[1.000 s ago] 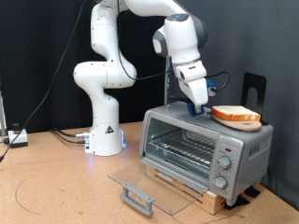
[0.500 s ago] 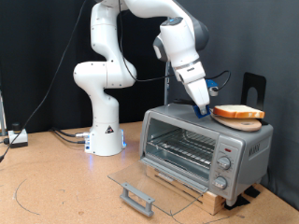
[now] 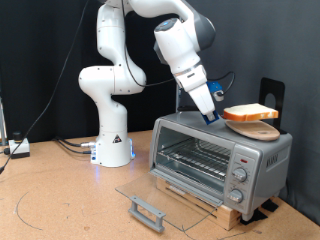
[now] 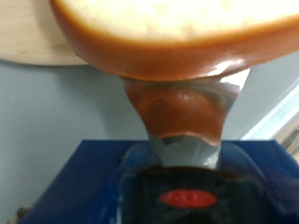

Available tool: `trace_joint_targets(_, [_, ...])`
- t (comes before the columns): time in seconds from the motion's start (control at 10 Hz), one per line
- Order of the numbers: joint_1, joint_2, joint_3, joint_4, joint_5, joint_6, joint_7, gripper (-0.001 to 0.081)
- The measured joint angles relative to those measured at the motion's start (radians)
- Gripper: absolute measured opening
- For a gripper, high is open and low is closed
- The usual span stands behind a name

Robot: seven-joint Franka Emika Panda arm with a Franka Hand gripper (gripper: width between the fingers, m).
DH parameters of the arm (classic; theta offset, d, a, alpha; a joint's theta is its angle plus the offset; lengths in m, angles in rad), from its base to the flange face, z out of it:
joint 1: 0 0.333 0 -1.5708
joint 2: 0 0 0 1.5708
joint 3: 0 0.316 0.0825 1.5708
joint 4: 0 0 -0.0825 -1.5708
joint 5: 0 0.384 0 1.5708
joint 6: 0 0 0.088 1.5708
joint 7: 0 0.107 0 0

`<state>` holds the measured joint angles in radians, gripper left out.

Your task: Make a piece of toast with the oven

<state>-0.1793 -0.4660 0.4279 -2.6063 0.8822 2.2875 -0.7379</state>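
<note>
The piece of toast [image 3: 250,112] is resting on the metal blade of a spatula held by the gripper [image 3: 217,115] and is held level just above the round wooden board [image 3: 261,129], which rests on top of the oven [image 3: 218,156]. The oven stands on a low wooden base near the worktop's right edge, with its glass door [image 3: 165,198] folded down flat and its wire rack [image 3: 195,155] exposed. The wrist view shows the spatula's blade under the toast's brown crust.
</note>
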Motion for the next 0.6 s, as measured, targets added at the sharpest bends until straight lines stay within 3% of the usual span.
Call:
trace_joint_targets(0.4, [-0.009, -0.034, -0.029, -0.01, -0.033, -0.046, -0.015, 0.0395])
trace_joint_targets(0.6, [-0.031, -0.04, -0.08, -0.031, -0.053, -0.047, -0.089, 0.0395])
